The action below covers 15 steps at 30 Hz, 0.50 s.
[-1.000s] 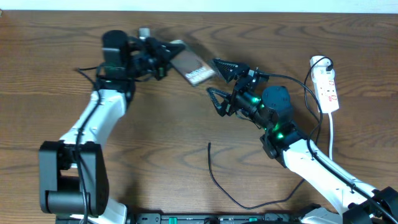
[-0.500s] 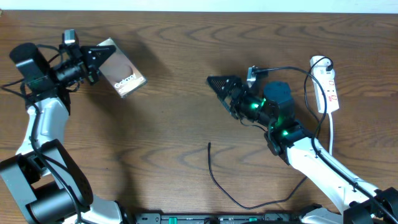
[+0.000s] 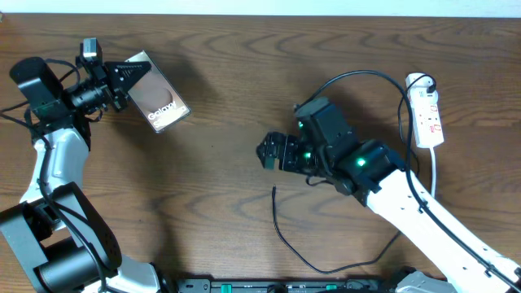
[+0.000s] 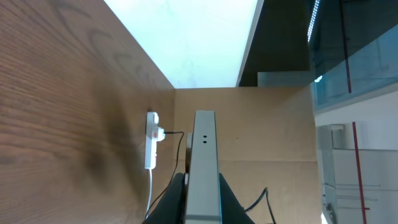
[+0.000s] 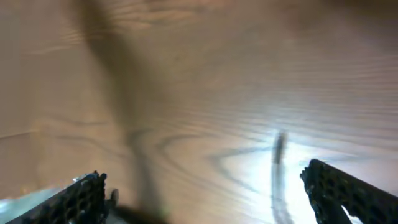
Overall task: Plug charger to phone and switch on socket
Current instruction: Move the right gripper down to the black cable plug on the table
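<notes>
My left gripper [image 3: 122, 79] is shut on the bronze-brown phone [image 3: 156, 102] and holds it above the table at the far left; the "Galaxy" lettering faces up. In the left wrist view the phone's edge [image 4: 204, 162] stands between the two jaws. The thin black charger cable [image 3: 281, 232] lies on the table at the front centre, its tip [image 3: 273, 190] pointing away. My right gripper [image 3: 273, 152] is open and hovers well above that tip; the blurred right wrist view shows the cable tip [image 5: 278, 146] between the spread fingers. The white socket strip [image 3: 428, 110] lies at the far right.
The socket strip also shows in the left wrist view [image 4: 150, 140], with its white cord running toward the front. A thick black arm cable [image 3: 366, 77] loops over the right arm. The table's back edge meets a white wall [image 3: 260, 6].
The right arm has swung down and toward the front, turning its open gripper from facing left to above the cable tip. The left arm and phone have moved further left.
</notes>
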### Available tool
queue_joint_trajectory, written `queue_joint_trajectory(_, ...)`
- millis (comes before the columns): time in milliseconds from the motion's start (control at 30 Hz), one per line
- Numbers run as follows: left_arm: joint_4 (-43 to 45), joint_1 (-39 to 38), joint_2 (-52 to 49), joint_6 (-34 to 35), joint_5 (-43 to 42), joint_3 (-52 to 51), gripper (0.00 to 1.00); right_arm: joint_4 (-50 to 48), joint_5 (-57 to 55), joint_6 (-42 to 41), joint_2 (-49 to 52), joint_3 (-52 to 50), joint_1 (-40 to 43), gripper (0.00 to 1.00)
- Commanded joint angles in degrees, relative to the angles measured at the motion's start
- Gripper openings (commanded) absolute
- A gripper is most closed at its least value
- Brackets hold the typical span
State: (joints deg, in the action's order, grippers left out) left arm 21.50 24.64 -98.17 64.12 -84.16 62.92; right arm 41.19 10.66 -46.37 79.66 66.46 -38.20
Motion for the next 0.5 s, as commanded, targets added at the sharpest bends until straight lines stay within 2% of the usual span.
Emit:
queue_joint_trajectory(0,0.5,0.0,0.1,-0.7,-2.3,0.2,0.08,3.2,-10.1,6.9,0.2,0.0,-3.5,0.99)
queue_joint_trajectory(200,0.5,0.0,0.1,-0.7,-2.4,0.2,0.08,-1.1,-9.9,6.2,0.3,-0.1,-6.4,0.99)
queue_joint_trajectory(300,0.5,0.0,0.1,-0.7,-2.4,0.2,0.07,-1.7,-9.4,2.2,2.2,0.3,-6.4,0.99)
queue_joint_trajectory(367,0.5,0.0,0.1,-0.7,-2.4,0.2,0.07,-0.5,-7.0,1.8,5.2,1.6,-6.4,0.99)
queue_joint_trajectory(467,0.5,0.0,0.1,-0.7,-2.4,0.2,0.07,6.9,-6.1,2.0,13.0,7.4,-6.5,0.96)
